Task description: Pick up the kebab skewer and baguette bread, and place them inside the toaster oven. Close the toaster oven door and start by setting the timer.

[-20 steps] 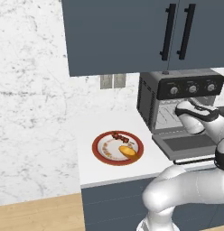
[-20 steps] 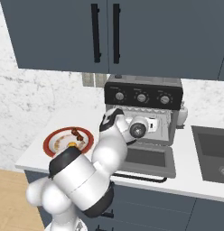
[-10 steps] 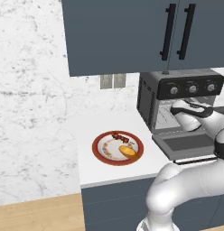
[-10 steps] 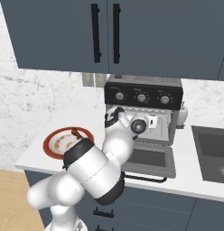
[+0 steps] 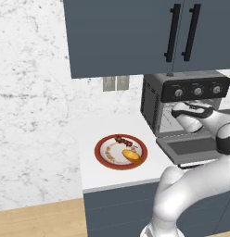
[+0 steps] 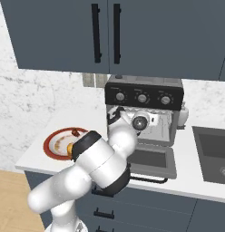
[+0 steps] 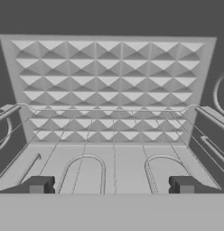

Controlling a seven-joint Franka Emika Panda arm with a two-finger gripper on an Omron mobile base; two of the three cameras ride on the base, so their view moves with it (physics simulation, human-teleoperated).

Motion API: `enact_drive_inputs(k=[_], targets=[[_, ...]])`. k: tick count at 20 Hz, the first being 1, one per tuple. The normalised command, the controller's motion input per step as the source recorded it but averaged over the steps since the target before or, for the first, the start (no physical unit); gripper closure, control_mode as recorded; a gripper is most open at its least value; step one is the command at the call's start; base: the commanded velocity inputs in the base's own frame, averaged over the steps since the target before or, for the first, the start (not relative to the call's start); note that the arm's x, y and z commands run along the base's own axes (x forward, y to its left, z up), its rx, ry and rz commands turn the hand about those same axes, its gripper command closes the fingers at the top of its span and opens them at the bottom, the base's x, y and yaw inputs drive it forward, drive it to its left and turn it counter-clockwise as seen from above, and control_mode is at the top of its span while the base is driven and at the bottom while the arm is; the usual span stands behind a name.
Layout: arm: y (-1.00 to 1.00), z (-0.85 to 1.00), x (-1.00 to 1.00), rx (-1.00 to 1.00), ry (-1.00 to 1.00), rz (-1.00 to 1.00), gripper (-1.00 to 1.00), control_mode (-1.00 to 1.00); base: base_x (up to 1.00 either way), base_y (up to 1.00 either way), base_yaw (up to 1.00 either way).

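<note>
The toaster oven (image 5: 156,99) stands on the counter with its door (image 5: 186,148) dropped flat. My gripper (image 7: 111,186) is open at the oven's mouth, level with the wire rack (image 7: 114,118), and nothing lies between its fingertips (image 7: 39,185). The white hand (image 6: 142,120) hangs above the lowered door (image 6: 150,161). Left of the oven a red-rimmed plate (image 5: 104,160) carries the golden baguette bread (image 5: 130,155) and the kebab skewer (image 5: 122,139) with dark red chunks. In the right base view my arm hides much of that plate (image 6: 53,144).
Dark upper cabinets (image 5: 121,37) with black bar handles hang over the oven. A sink (image 6: 212,154) lies to the oven's right, with a small white container (image 6: 183,113) between them. The three knobs (image 6: 141,97) sit on the black panel above the opening. A wall outlet (image 5: 115,83) is behind the counter.
The hand has edged a little closer to the oven's mouth and the elbow has swung higher in the right base view. The jaws stay open; the plate's food has not moved.
</note>
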Motion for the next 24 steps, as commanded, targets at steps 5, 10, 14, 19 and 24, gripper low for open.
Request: enact_drive_inputs(k=[5,10,14,19,24], targets=[[-0.07,0.00,0.14,0.00,0.08,0.00,-1.00,-1.00,0.00,0.00,0.00],[0.00,-0.05,0.00,0.00,0.15,0.00,-1.00,-1.00,0.00,0.00,0.00],[0.00,-0.36,-0.02,0.00,0.17,0.00,-1.00,-1.00,0.00,0.00,0.00],[0.00,-0.72,-0.43,-0.01,0.24,0.00,-1.00,-1.00,0.00,0.00,0.00],[0.00,-0.94,-0.78,-0.04,0.24,0.00,-1.00,-1.00,0.00,0.00,0.00]])
